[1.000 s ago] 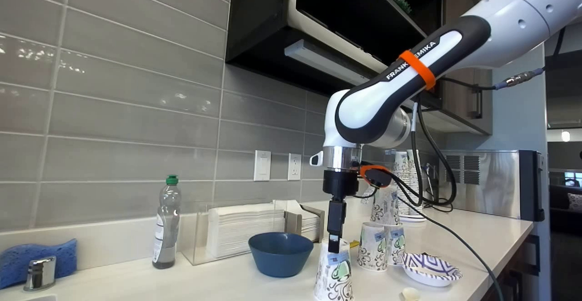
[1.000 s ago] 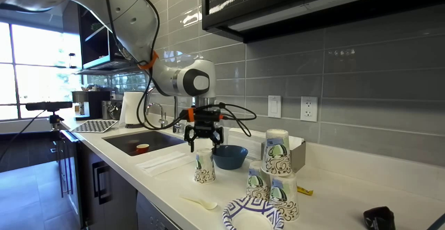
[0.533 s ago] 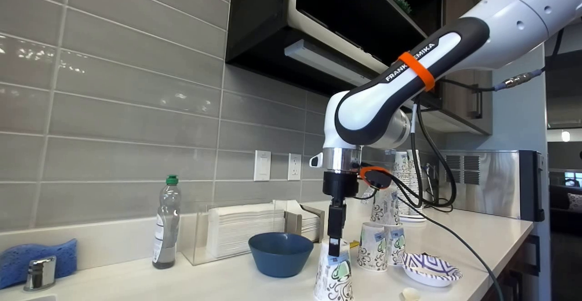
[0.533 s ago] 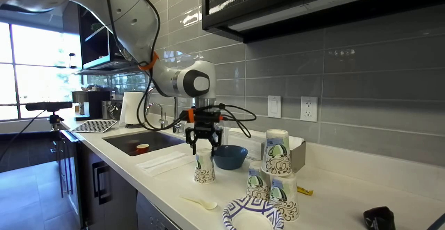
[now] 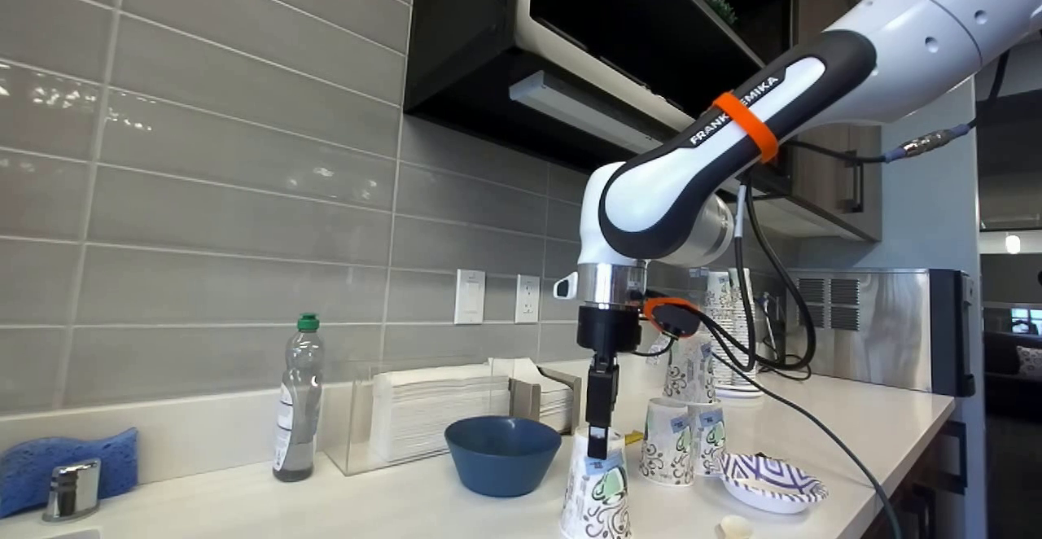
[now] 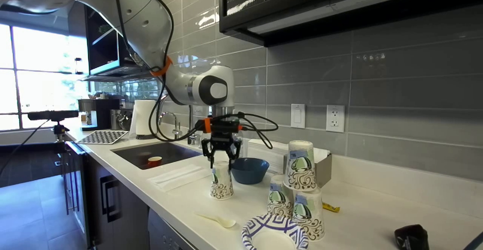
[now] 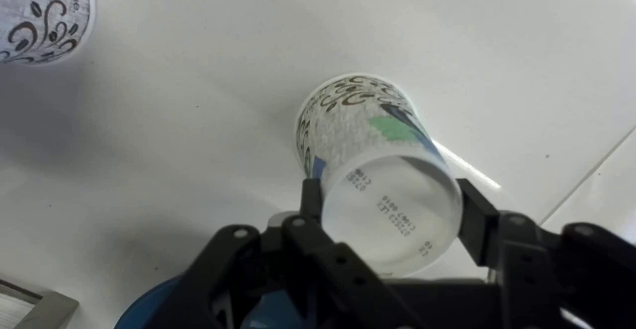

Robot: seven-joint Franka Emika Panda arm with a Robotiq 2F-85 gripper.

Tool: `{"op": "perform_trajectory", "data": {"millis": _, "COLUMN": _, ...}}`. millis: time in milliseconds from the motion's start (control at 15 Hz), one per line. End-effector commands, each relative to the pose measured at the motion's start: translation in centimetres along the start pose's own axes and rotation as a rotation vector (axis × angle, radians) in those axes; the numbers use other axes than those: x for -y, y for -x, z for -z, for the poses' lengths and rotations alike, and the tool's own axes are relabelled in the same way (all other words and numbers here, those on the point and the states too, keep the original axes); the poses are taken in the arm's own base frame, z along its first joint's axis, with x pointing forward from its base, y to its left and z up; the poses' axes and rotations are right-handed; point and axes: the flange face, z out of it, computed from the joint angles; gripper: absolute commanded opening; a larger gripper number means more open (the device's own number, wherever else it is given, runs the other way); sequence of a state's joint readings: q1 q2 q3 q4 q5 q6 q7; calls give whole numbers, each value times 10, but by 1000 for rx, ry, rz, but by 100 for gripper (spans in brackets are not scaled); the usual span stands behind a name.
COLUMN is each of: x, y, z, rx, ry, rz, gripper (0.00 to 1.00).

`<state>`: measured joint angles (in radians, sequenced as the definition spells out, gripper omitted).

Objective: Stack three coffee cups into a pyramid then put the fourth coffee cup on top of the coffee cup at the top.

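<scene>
Because the fourth coffee cup (image 7: 370,130) stands upside down, the claw (image 7: 391,197) takes it from above by its narrow closed end, the pads (image 7: 311,197) drawn in against either flank with no gap that I can make out in the wrist view. Held so high, the cup has its lower wall and open rim free of the claw, which should matter if it is to slip over another cup like a sleeve. Its round base looks undented, and a gentle squeeze is probably all that paper would bear. The rim appears to rest on the countertop (image 6: 362,223), so I judge this to be the grasp itself, with the lift yet to be made.

Just beside it sits the dark-blue bowl (image 6: 250,171); a straight rise first would seem the safest way clear of it.

Near but apart, one base cup (image 6: 280,199) and a second base cup (image 6: 308,215) stand inverted side by side, close enough for the coffee cup at the top (image 6: 300,166) to straddle both. Its closed end faces up, offering a seat for the last one, though a slight sideways knock could probably topple it.

Close to these cups lies the patterned dish (image 6: 260,223), seen in both exterior views, and near it the spoon (image 6: 225,222), both low and likely out of the carry's way
</scene>
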<state>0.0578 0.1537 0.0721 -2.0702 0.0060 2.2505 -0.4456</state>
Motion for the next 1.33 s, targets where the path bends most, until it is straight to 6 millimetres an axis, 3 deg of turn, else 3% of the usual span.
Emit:
{"op": "perform_trajectory", "data": {"millis": 0, "x": -2, "y": -3, "z": 14, "rx": -23, "ry": 0, "rz": 12, "gripper": 49}}
{"op": "perform_trajectory", "data": {"millis": 133, "x": -4, "y": -1, "z": 29, "rx": -26, "ry": 25, "rz": 8, "gripper": 41}}
{"op": "perform_trajectory", "data": {"millis": 667, "x": -11, "y": 23, "z": 137, "rx": -33, "ry": 167, "rz": -30, "gripper": 41}}
{"op": "perform_trajectory", "data": {"millis": 733, "x": -10, "y": 13, "z": 112, "rx": -46, "ry": 125, "rz": -12, "gripper": 66}}
{"op": "perform_trajectory", "data": {"millis": 867, "x": -10, "y": 20, "z": 134, "rx": -50, "ry": 150, "rz": -18, "gripper": 66}}
{"op": "perform_trajectory", "data": {"millis": 1000, "x": -9, "y": 22, "z": 139, "rx": -50, "ry": 155, "rz": -18, "gripper": 66}}
{"op": "perform_trajectory", "data": {"millis": 1067, "x": -9, "y": 22, "z": 138, "rx": -48, "ry": 154, "rz": -19, "gripper": 41}}
{"op": "perform_trajectory", "data": {"millis": 1267, "x": -7, "y": 21, "z": 167, "rx": -83, "ry": 180, "rz": -13, "gripper": 41}}
